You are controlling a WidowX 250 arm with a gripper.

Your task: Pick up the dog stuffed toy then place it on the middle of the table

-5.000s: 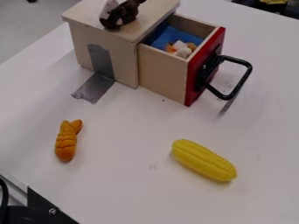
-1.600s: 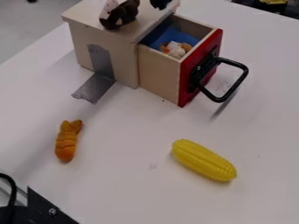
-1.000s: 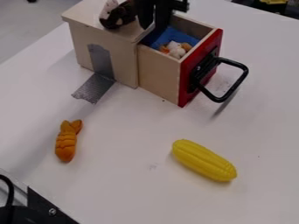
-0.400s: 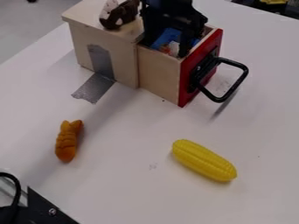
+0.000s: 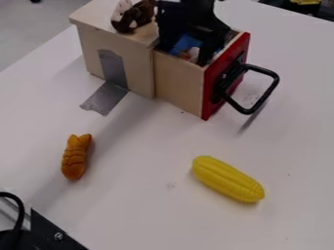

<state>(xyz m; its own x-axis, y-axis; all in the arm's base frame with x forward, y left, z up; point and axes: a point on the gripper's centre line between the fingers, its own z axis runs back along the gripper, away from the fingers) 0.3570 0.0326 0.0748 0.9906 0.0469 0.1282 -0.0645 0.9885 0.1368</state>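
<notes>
Since the small white and orange plush toy, presumably the dog, looks light, soft and slightly grippy, it should squash safely under a squeeze around its middle; it lies in the red-fronted wooden drawer, just past twelve o'clock, where the black claw straddles it, fingers apart, with the yellow plastic corn towards five o'clock on the white bench

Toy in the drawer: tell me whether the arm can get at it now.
Probably yes: the drawer is open, and the end effector is down at the toy with its fingers apart.
</notes>
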